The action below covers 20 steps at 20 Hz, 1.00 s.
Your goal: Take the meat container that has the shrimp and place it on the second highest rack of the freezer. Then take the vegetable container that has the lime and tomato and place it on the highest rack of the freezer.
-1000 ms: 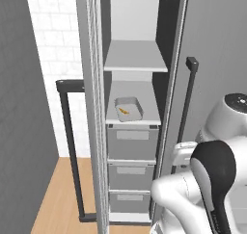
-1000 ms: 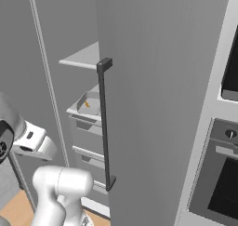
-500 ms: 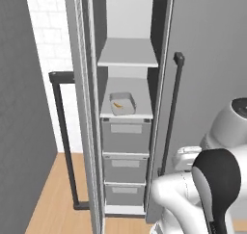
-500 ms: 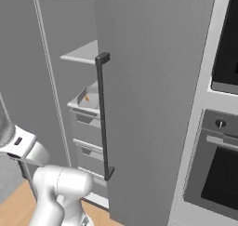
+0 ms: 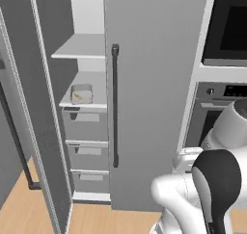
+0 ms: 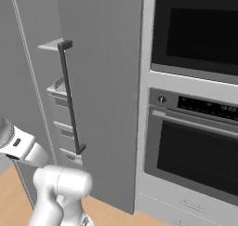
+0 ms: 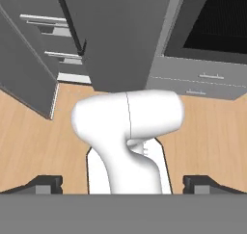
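1 freezer [image 5: 154,84], w/ 2 doors: 1 open at the left [image 5: 29,108], 1 shut [image 5: 159,45]. 2 long dark handles: 1 on the shut door [image 5: 115,105], 1 on the open door [image 5: 17,141]. 2 pale shelves inside: highest rack [image 5: 79,49] & the one under it [image 5: 94,91]. 1 tray [image 5: 81,93] on the lower shelf, 1 shrimp [image 5: 76,96] in it. 3 drawers [image 5: 87,124] below. 1 oven [image 6: 193,148]. 1 microwave [image 6: 195,29].
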{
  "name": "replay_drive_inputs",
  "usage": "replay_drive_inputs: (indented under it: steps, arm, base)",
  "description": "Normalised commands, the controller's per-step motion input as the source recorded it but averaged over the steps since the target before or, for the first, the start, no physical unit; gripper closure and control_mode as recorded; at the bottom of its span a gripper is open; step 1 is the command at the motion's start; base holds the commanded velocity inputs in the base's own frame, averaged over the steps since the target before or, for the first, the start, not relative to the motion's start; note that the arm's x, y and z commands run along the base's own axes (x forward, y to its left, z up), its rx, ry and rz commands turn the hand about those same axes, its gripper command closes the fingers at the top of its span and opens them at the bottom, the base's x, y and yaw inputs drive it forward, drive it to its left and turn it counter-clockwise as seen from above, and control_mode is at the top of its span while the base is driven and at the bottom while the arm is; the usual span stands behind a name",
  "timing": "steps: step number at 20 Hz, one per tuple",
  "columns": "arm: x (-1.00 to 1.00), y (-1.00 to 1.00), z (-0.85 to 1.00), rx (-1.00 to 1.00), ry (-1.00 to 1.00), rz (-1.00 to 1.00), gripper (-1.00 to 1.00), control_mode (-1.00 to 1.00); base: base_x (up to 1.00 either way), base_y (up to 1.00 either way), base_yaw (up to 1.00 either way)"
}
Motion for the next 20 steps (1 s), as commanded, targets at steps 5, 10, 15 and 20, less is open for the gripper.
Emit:
replay_drive_inputs:
  steps: [5,10,15,20]
  arm:
    - [0.00,0.00,0.00,0.00,0.00,0.00,-1.00,1.00]
    - [0.00,0.00,0.00,0.00,0.00,0.00,-1.00,1.00]
    - [0.00,0.00,0.00,0.00,0.00,0.00,-1.00,1.00]
    - [0.00,0.00,0.00,0.00,0.00,0.00,-1.00,1.00]
  base:
    - [-0.38,-1.00,0.17]
    - [-0.37,-1.00,0.15]
    - [-0.23,-1.00,0.14]
    - [-0.04,-1.00,0.10]
